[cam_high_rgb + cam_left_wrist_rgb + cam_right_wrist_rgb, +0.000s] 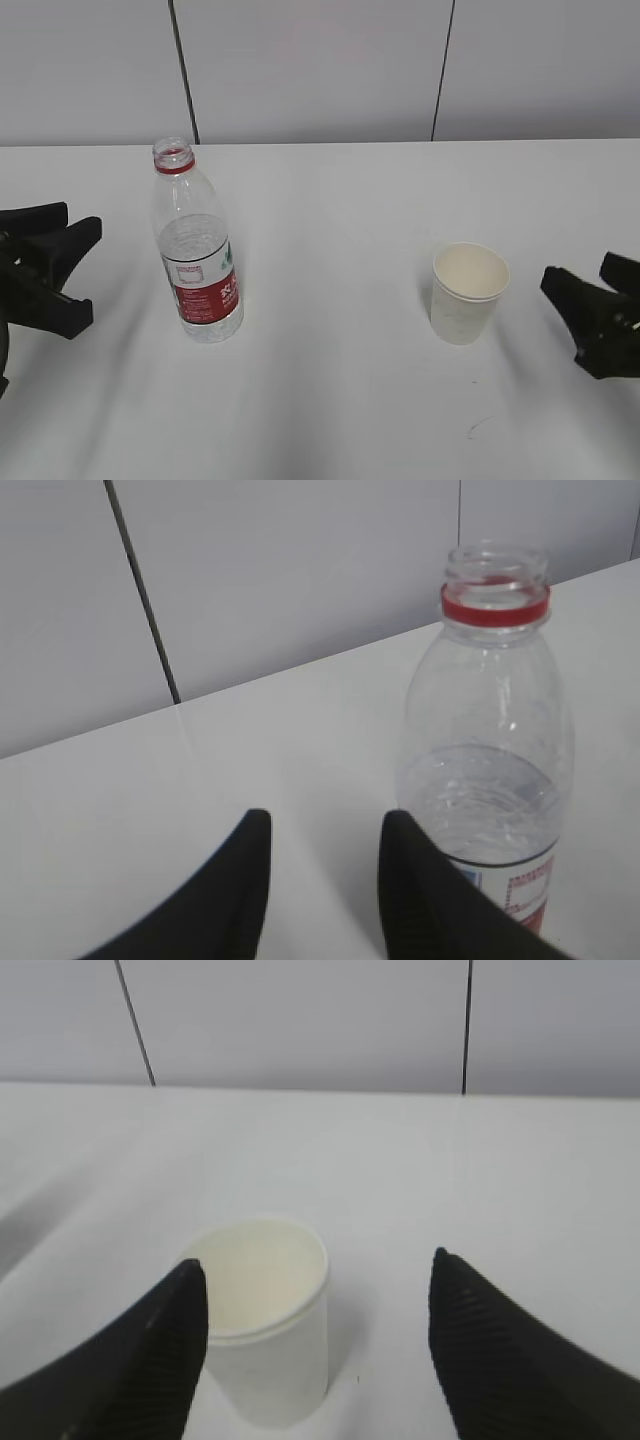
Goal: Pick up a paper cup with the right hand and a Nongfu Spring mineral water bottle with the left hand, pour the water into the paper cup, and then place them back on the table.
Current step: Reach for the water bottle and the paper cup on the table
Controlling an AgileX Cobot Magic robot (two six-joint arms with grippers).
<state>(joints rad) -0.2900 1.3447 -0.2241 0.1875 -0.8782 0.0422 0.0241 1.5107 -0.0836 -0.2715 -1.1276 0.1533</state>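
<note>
I see my left gripper (75, 272) partly open, low beside the upright bottle (196, 250), my right gripper (575, 290) spread, cup (467, 292) just ahead, both standing on the table (340, 200).

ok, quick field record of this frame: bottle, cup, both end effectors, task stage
bottle: Nongfu Spring mineral water bottle upright on the table, uncapped, partly filled
cup: paper cup upright, right of the bottle, looks empty
left end effector: partly open, left of the bottle, not touching
right end effector: open, right of the cup, not touching; in its wrist view the cup sits toward the left finger
stage: nothing grasped, no pour yet
</note>
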